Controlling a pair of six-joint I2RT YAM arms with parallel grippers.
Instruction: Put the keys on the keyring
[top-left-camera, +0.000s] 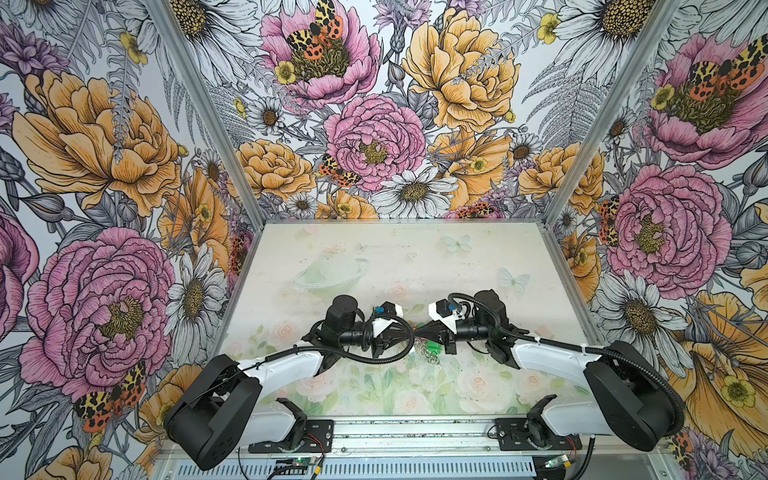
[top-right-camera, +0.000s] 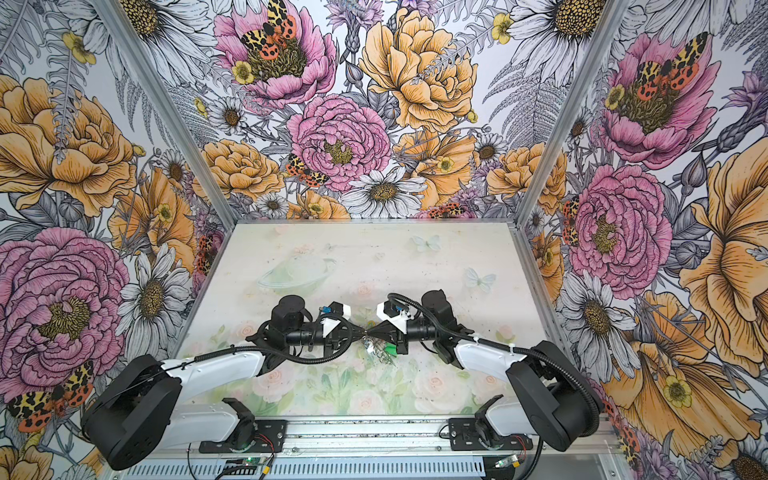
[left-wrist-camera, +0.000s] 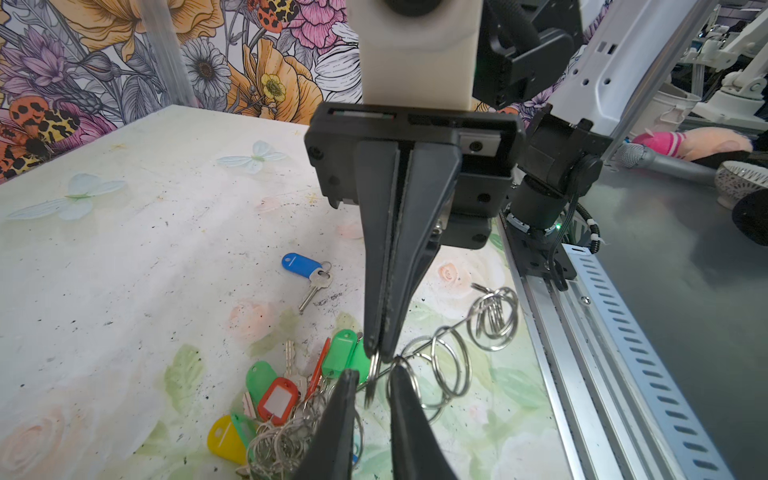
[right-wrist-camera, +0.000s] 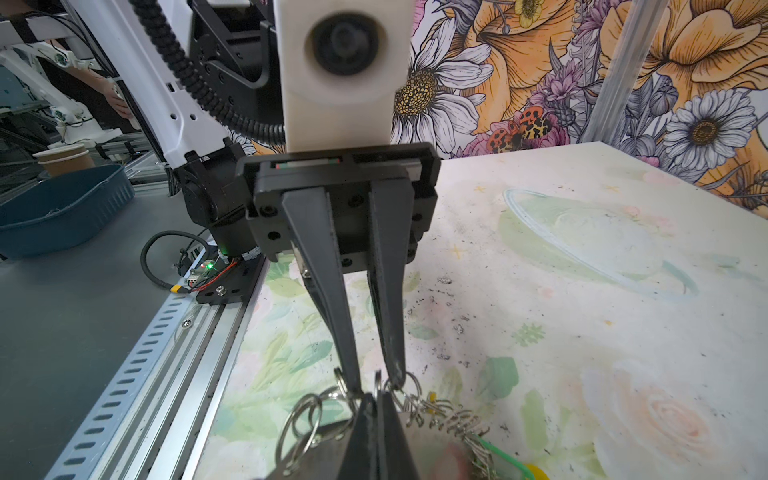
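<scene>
Nearest us, the keyring (left-wrist-camera: 448, 365) trails its silver rings on the near side of the right gripper (left-wrist-camera: 379, 351), which is clamped on one of those rings. Facing it tip to tip, the left gripper (right-wrist-camera: 376, 380) stands narrowly apart, straddling that ring. We reckon this is light, slippery metal: pinch a ring's rim. Below the grippers the keys (left-wrist-camera: 272, 399) bunch on the worktop (left-wrist-camera: 166, 249); a blue tag (left-wrist-camera: 301, 266) lies farther off.

Left pincer (left-wrist-camera: 374, 374) meets right pincer (left-wrist-camera: 380, 351), seemingly well above keys (left-wrist-camera: 277, 401) on table (left-wrist-camera: 124, 270).
</scene>
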